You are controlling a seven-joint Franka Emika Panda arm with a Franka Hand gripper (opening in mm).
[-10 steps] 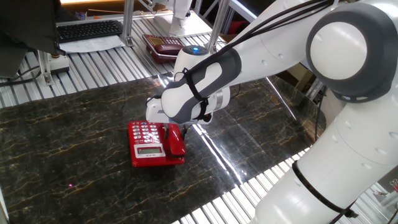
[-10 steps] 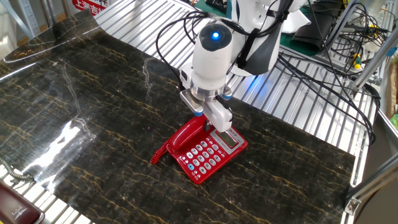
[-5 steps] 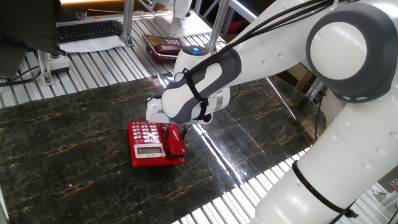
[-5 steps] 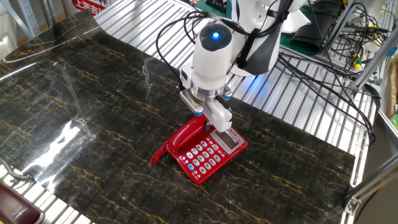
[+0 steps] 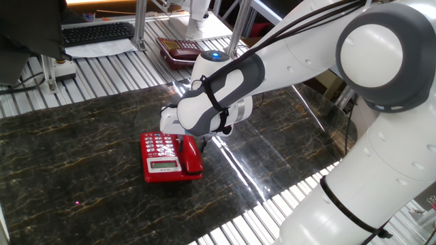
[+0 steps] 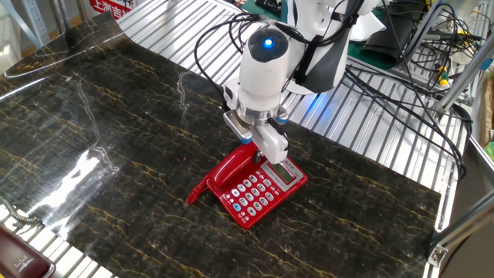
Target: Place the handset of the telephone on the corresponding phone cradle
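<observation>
Gripping the glossy red plastic handset [image 6: 231,167] mid-length — rigid, light, likely slippery — the gripper [image 6: 258,151] seats it on the squarish red telephone [image 6: 258,193].

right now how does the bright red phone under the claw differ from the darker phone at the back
The bright red phone sits on the dark marble table, while the darker phone lies beyond it on the metal slats. The bright one is glossy red; the far one is maroon. The claw hangs right over the bright phone's handset, whereas nothing is near the darker phone. Both are desk phones with keypads.
</observation>
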